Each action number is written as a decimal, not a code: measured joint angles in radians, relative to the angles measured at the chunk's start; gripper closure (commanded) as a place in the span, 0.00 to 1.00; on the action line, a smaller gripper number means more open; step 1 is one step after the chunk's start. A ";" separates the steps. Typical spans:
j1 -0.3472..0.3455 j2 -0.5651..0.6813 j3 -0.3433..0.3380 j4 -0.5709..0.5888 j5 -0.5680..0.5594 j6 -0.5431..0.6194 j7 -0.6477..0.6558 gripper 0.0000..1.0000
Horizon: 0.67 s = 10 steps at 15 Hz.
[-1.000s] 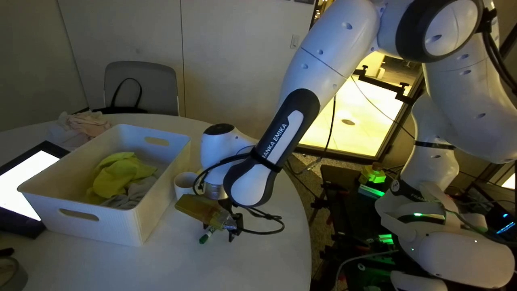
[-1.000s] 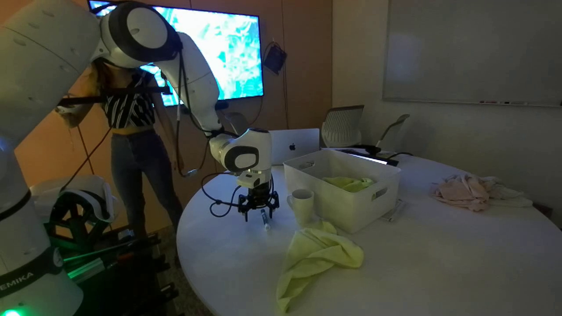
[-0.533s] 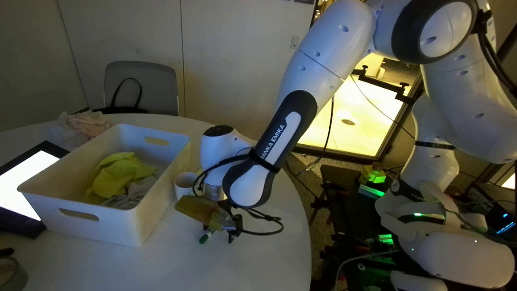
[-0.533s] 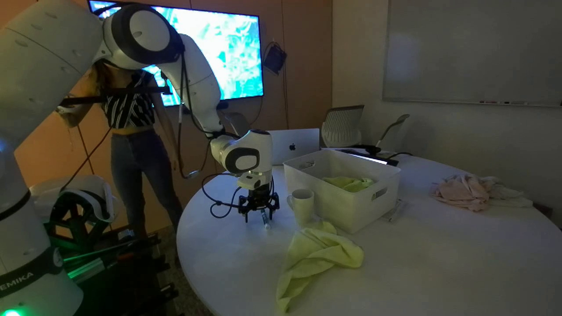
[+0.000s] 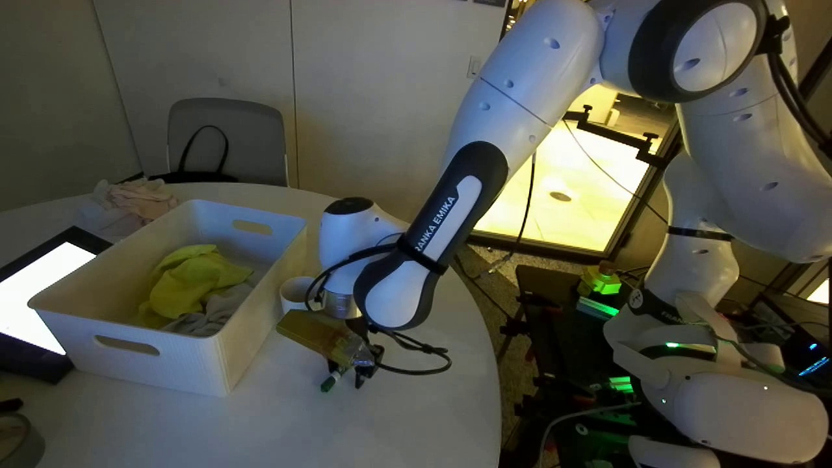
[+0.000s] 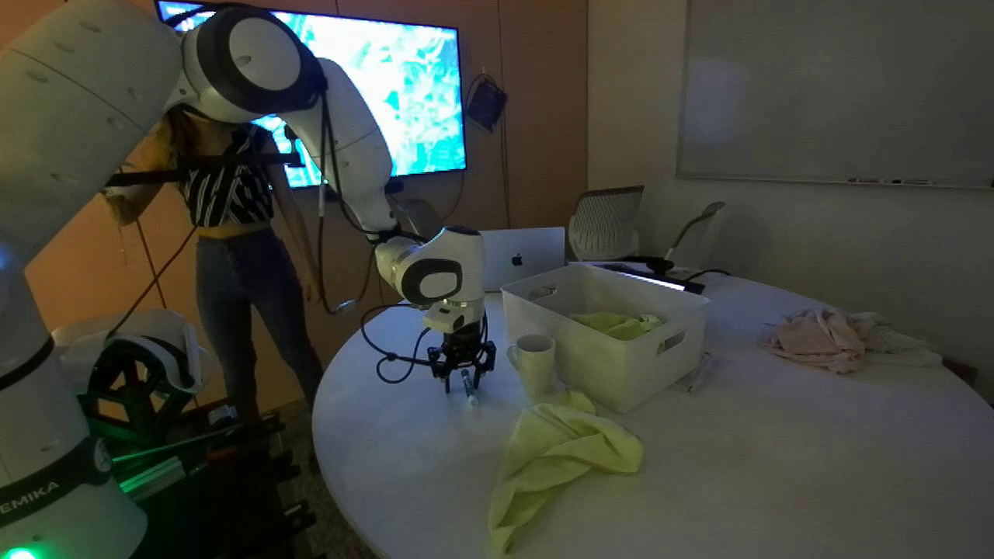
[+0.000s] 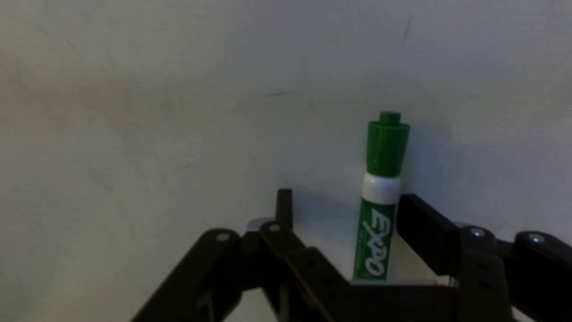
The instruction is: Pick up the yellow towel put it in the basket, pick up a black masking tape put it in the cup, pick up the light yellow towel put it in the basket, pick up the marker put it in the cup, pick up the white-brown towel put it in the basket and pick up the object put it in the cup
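Observation:
In the wrist view the green-capped marker (image 7: pixel 380 192) lies on the table between the fingers of my gripper (image 7: pixel 344 208). The right finger is right alongside it, touching or nearly so, while a gap separates it from the left finger. Close to the gripper (image 6: pixel 463 382) stands the white cup (image 6: pixel 534 361), beside the basket (image 6: pixel 594 359). Inside the basket are the yellow towel (image 5: pixel 188 279) and a grey cloth (image 5: pixel 214 311). The light yellow towel (image 6: pixel 567 450) lies crumpled before the cup. A pinkish and white heap (image 6: pixel 823 341) may be the white-brown towel. The black masking tape cannot be made out.
A laptop (image 6: pixel 522 260) stands at the table's edge behind the basket. A lit screen (image 5: pixel 42 296) sits along the basket's side. Cables (image 5: pixel 416 370) loop loosely off the wrist. A greyish ring-shaped thing (image 5: pixel 32 445) is partly cut off at the corner of an exterior view.
Over the last half second the jaws have narrowed around the marker and the arm has shifted slightly. The marker, cup, basket and towels stay where they were.

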 measured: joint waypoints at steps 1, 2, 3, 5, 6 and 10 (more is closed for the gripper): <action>0.000 0.000 0.000 0.000 0.000 0.000 0.000 0.36; 0.000 0.000 0.000 0.000 0.000 0.000 0.000 0.36; 0.000 0.000 0.000 0.000 0.000 0.000 0.000 0.37; 0.000 0.000 0.000 0.000 0.000 0.000 0.000 0.44; 0.000 0.000 0.000 0.001 0.000 0.000 0.000 0.64; 0.000 -0.001 -0.003 0.010 -0.003 0.000 -0.001 0.95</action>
